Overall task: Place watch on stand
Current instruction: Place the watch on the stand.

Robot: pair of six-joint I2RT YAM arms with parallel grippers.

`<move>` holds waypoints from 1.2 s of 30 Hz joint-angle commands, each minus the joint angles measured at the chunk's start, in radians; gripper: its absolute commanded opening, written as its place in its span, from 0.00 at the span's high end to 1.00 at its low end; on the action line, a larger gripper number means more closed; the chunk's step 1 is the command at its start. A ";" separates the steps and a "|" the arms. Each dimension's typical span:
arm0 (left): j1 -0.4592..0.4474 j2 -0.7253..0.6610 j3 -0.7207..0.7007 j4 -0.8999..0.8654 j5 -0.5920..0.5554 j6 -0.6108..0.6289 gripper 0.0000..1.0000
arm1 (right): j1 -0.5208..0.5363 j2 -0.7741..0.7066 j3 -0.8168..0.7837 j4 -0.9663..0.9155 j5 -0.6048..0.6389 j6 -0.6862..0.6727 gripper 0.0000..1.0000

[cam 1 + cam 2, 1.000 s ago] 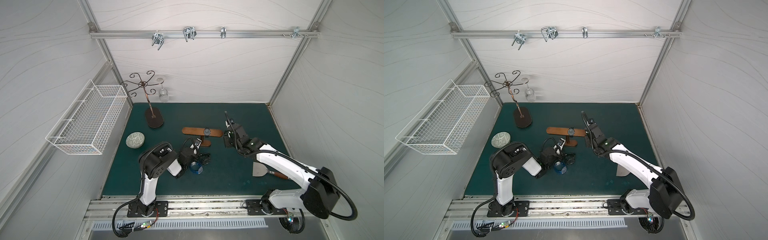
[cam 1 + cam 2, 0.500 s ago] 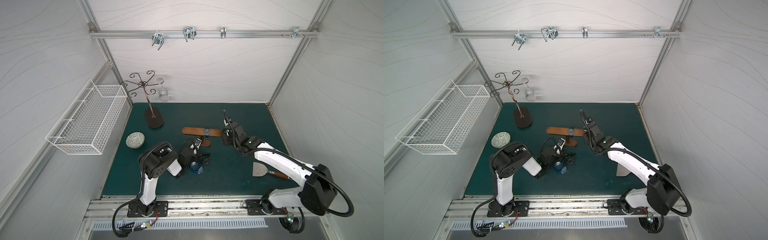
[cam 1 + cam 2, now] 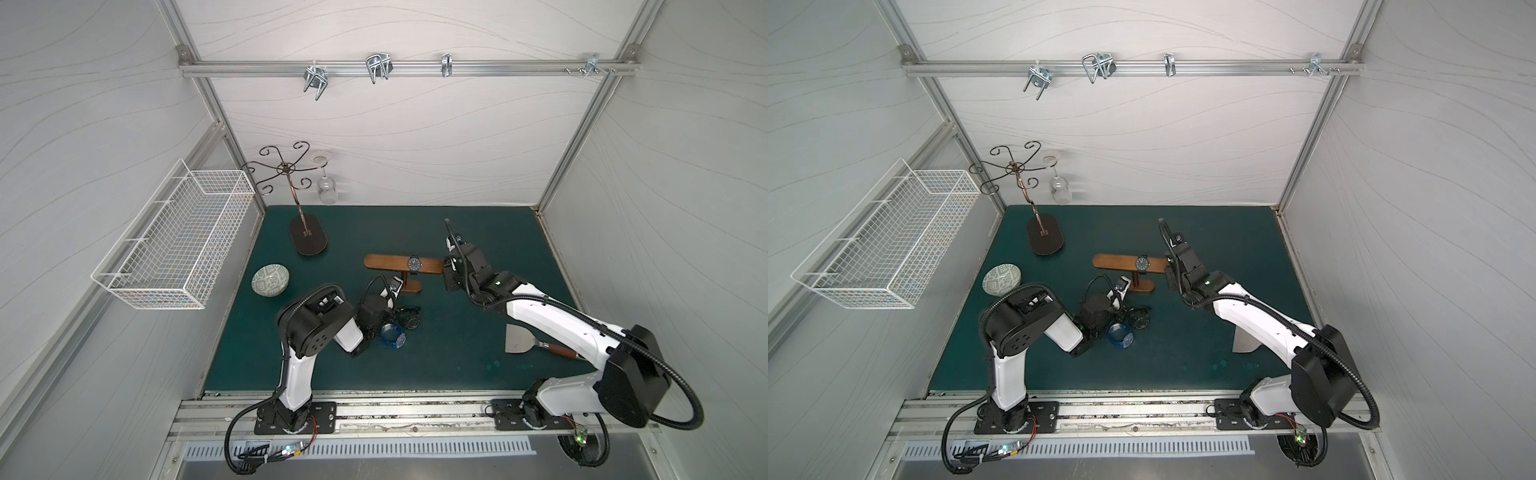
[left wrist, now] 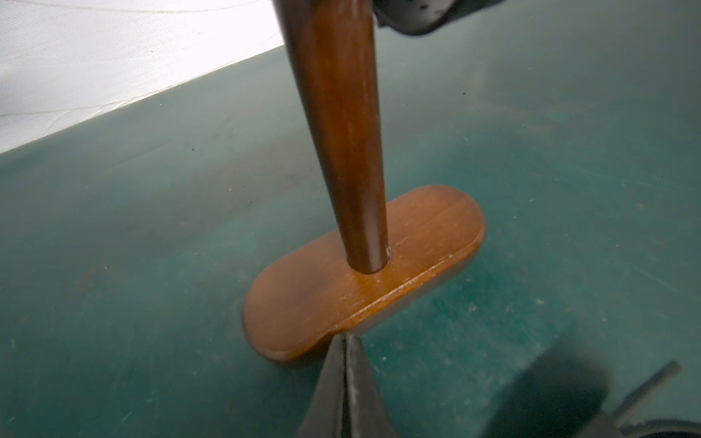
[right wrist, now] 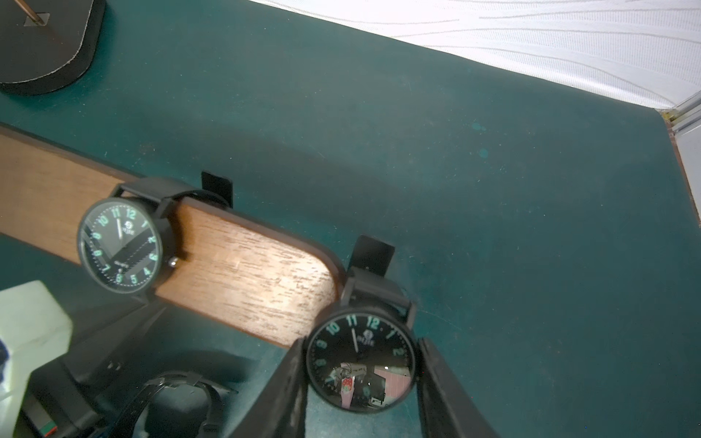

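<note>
- Right arm [image 3: 552, 328] has crept in over the last second, and its wrist is now nearer the rounded end of the stand [image 3: 386, 262] in both top views. The left arm [image 3: 345, 332] hasn't budged.
- I've got the watch [image 5: 356, 379] in my right claw [image 5: 362, 343], jaws partway open and pinching the two sides of the case, dial facing the wrist camera.
- Gripping it by the case leaves the strap loop free to slide over the crossbar [image 5: 242, 273]. The loop sits just beside the bar's tip, and I can't tell whether it has caught it yet.
- My left claw [image 4: 346, 341] is fully closed and empty, its tips meeting the edge of the stand's oval base [image 4: 417, 235]. I reckon it's there to pin the stand so the bar doesn't skid as the strap pushes on.
- A second watch [image 5: 120, 246] is already wrapped around the bar further in, so this one should stop short of it.
</note>
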 commanded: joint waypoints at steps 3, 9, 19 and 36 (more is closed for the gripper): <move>-0.003 -0.014 -0.006 0.022 0.001 0.009 0.93 | -0.006 0.012 0.033 0.016 -0.011 -0.014 0.68; -0.002 -0.008 -0.004 0.024 0.001 0.009 0.93 | -0.007 0.016 0.043 0.015 -0.021 -0.008 0.69; -0.003 -0.005 -0.005 0.024 -0.002 0.011 0.93 | -0.001 0.038 0.047 0.018 -0.036 -0.003 0.70; -0.002 -0.010 -0.007 0.024 -0.005 0.015 0.93 | 0.046 0.080 0.080 0.019 -0.018 0.005 0.71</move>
